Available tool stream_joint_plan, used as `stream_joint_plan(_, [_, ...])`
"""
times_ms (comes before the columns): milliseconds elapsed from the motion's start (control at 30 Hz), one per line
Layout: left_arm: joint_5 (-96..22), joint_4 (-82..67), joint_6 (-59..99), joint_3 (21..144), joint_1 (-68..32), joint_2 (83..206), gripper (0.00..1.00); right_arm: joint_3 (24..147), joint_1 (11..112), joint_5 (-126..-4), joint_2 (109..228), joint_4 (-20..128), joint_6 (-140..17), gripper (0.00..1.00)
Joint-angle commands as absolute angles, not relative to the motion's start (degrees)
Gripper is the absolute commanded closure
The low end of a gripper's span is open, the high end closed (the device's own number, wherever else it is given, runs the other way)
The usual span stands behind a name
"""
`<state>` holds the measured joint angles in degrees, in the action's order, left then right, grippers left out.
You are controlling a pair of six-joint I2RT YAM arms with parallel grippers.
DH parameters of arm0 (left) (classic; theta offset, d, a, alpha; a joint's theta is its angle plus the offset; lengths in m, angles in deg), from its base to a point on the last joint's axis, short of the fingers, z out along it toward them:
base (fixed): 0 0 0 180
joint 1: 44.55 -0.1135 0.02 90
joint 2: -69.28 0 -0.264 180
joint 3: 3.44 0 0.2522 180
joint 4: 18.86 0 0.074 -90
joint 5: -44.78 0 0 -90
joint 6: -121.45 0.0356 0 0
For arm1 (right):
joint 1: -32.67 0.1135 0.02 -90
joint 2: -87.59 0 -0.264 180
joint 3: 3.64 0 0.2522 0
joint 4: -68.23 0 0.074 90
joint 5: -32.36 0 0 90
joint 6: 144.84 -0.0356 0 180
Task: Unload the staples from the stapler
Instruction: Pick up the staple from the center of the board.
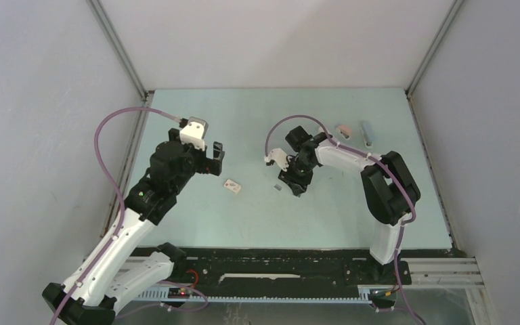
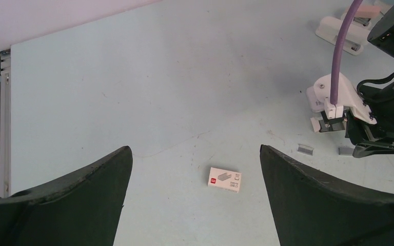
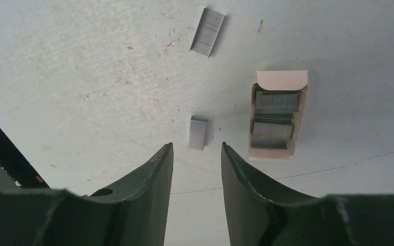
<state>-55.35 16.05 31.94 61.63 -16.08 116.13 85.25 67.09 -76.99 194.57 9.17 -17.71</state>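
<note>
Here the right claw [image 3: 196, 152] is being held narrowly apart, empty, just below a central staple strip [image 3: 197, 133]; the left claw [image 2: 195, 148] is being held wide apart.

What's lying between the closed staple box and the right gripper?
A loose staple strip on the table; the left wrist view shows it between the box and the right gripper.

Even, diffuse overhead light keeps the pale table [image 1: 244, 217] bright, without glare; the staples [image 3: 197, 132] throw only a faint, soft shadow. The overhead view is sharp, the wrist views softer toward their lower edges.
</note>
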Motion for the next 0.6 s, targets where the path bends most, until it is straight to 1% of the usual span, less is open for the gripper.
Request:
stream_joint_plan(0, [-56.0,15.0,33.4,60.7,-16.4,115.5,0.00,84.9,67.5,-75.4,194.9,11.5,-19.7,0.52])
stream_joint_plan(367, [-55.9,14.8,33.6,60.5,-16.4,115.7,0.00,85.0,67.8,-77.3,195.5,10.8,-19.6,0.54])
stream_joint_plan(567, [-55.9,14.8,33.9,60.3,-16.5,115.9,0.00,85.0,68.9,-76.0,196.8,10.7,-19.5,0.54])
